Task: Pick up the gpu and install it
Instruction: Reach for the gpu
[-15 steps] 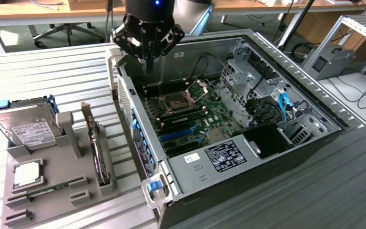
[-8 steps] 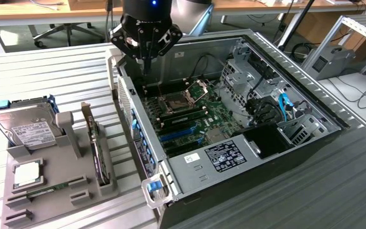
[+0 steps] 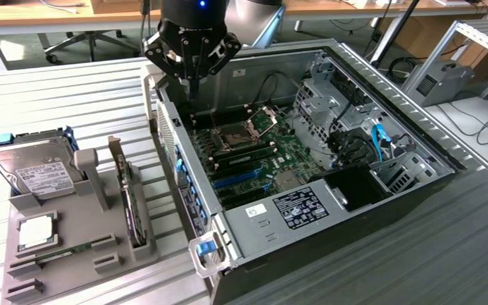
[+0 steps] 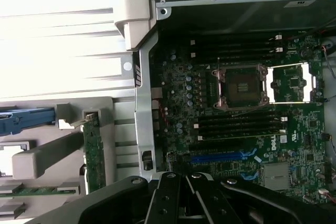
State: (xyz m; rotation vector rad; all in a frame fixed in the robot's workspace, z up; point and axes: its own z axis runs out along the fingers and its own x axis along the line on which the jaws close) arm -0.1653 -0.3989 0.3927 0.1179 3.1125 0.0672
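Farthest from the pincer, at the exterior view's left, a hard drive (image 3: 36, 168) in a blue frame leans in a grey holder (image 3: 74, 257). The gpu (image 3: 129, 203) stands on its long edge in the same holder, well apart from the pincer and lower than it, with its silver bracket end pointing up toward the pincer's side. We judge the card light and stiff but fragile: a thin board that would not take bending or a squeeze on its parts. Since it stands edge up, the bare upper edge looks to us like the place to grip, near the middle so it hangs level. We cannot make out its fan face.

The pincer (image 3: 190, 86) hangs over the left side of the open computer case (image 3: 244, 244), fingers pressed together and holding nothing. The motherboard (image 3: 253, 152) lies below and beyond it.

The exterior view gives us the pincer's height above the case and the holder's full layout. The wrist view looks straight down: the gpu (image 4: 93, 153) appears as a narrow green strip, the closed pincer (image 4: 184, 182) sits over the case's edge, and the blue slot (image 4: 220, 157) and processor socket (image 4: 242, 85) are plain.
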